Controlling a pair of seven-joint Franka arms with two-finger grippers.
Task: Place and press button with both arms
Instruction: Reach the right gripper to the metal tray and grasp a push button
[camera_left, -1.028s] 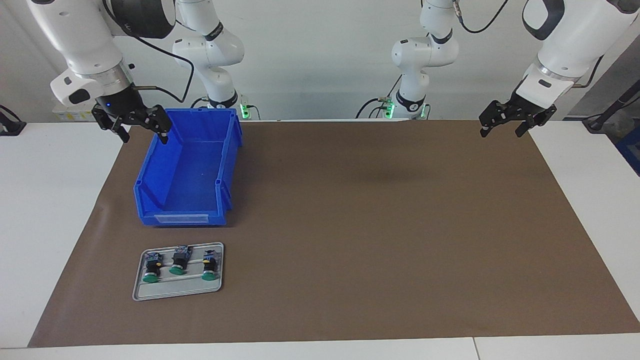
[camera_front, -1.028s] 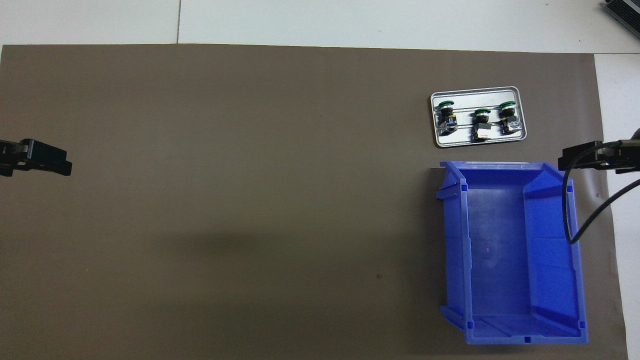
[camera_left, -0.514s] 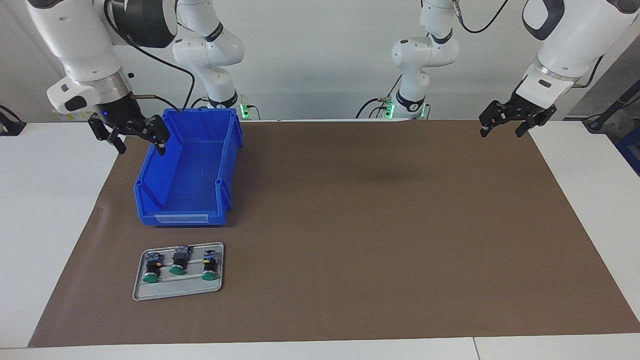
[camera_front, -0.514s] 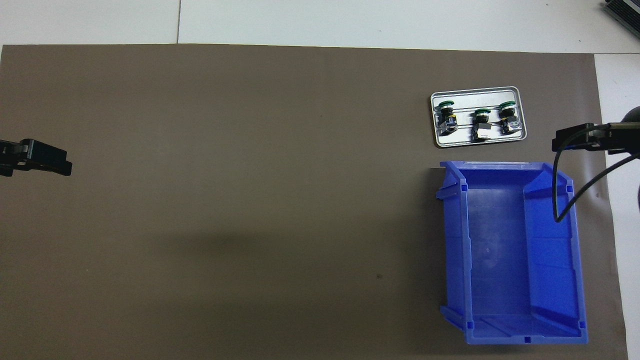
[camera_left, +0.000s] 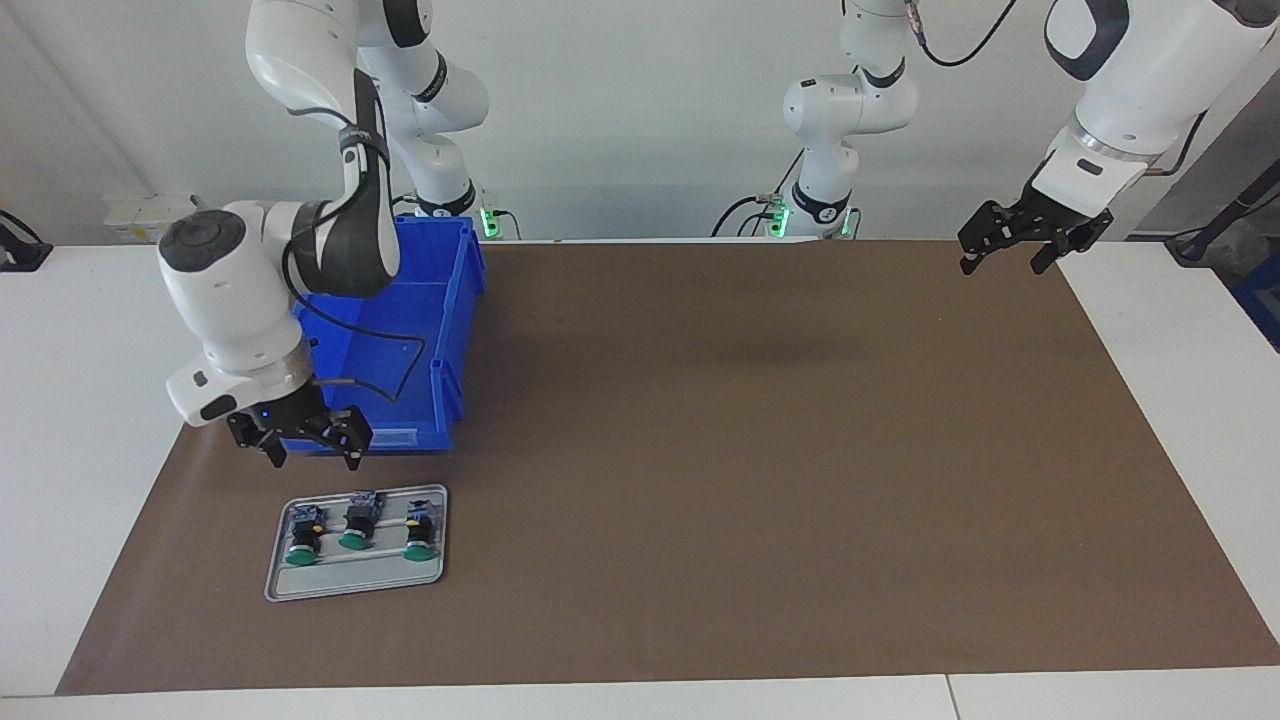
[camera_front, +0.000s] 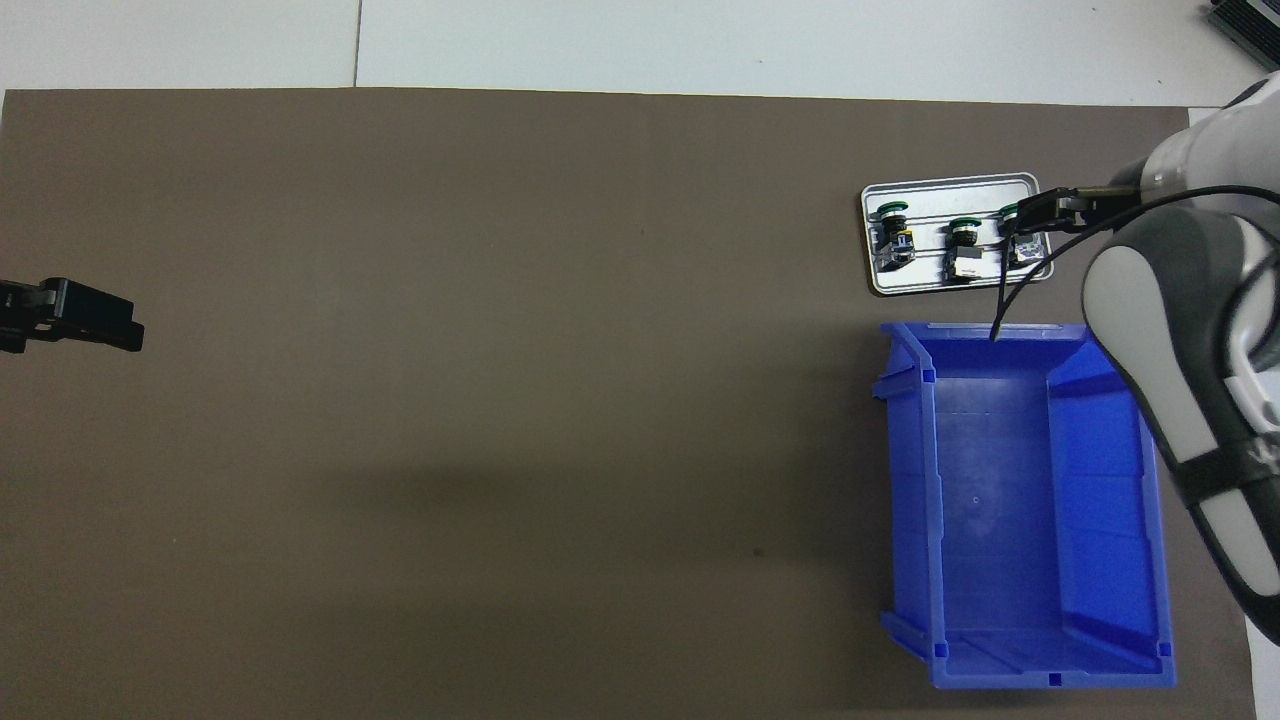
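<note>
Hanging with its fingers spread and nothing between them, the right hand sits in the lower left of the facing view, just above the grey tray and level with the labelled end wall of the blue bin. Seen from overhead, the same right hand lies at the upper right of the frame, covering the tray's edge toward the right arm's end of the surface; whether it touches anything there is hard to judge, though the facing view suggests it is clear of the tray.

Three green-capped buttons lie in a row on the tray, caps pointing away from the robots. The button at the row's end toward the right arm's end is the one closest under the hand; the middle button and the third button lie beside it.

At the upper right of the facing view, the left hand waits open and empty over the edge of the brown mat; overhead, the left hand shows at the frame's left edge.
</note>
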